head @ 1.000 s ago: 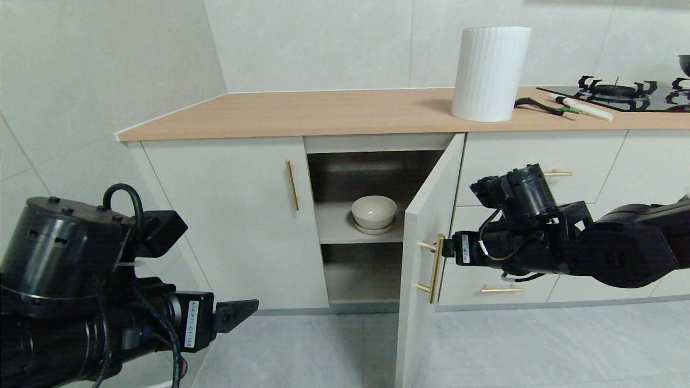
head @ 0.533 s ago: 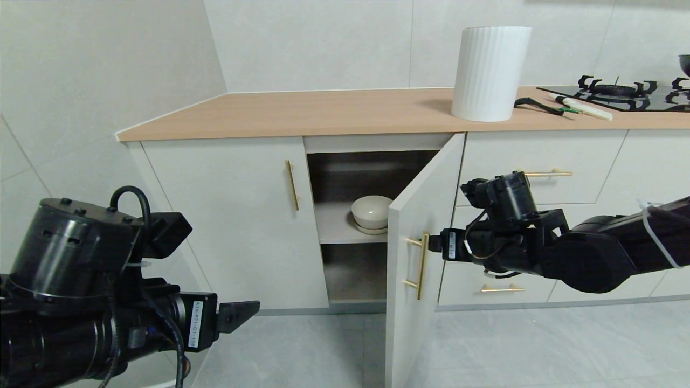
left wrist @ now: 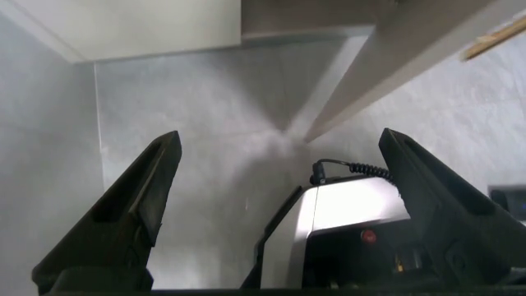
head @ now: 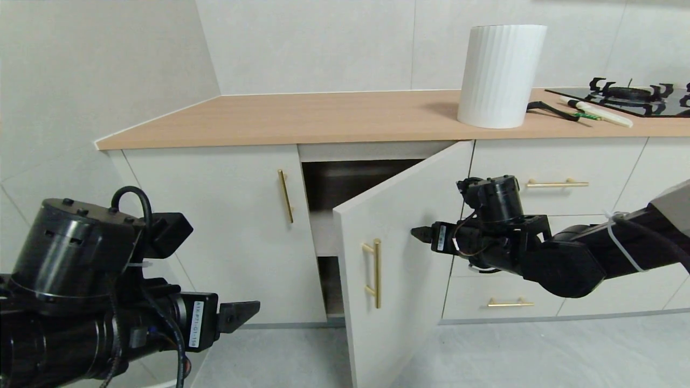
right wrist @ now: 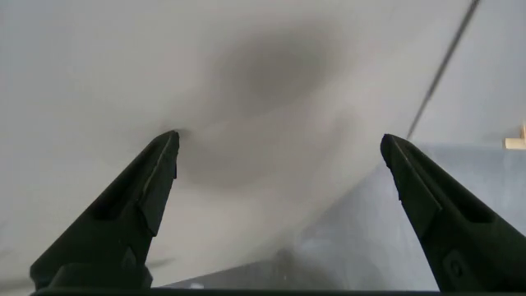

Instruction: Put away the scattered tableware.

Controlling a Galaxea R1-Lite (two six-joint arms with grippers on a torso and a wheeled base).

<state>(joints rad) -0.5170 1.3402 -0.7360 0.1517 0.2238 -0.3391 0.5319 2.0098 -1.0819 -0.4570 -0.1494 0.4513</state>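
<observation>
The white cabinet door [head: 399, 258] with a gold handle [head: 375, 274] stands about half way shut and hides the shelf inside. My right gripper [head: 418, 233] is at the door's outer face, to the right of the handle, open with nothing held. In the right wrist view its fingers [right wrist: 152, 197] spread wide right up against the pale door panel [right wrist: 246, 74]. My left gripper [head: 242, 315] hangs low at the left, in front of the left cabinet, open and empty; its fingers [left wrist: 148, 197] point at the grey floor.
On the wooden countertop [head: 302, 116] stand a tall white ribbed container [head: 500, 75], a few utensils [head: 595, 112] and a gas hob [head: 630, 94]. The left cabinet door [head: 215, 231] is shut. Drawers [head: 555, 183] lie behind the right arm. Grey tiled floor [head: 512, 350] below.
The door has swung from wide open toward shut, hiding the bowl on the shelf. My right gripper moved left off the handle onto the door face. The head camera shifted a little.
</observation>
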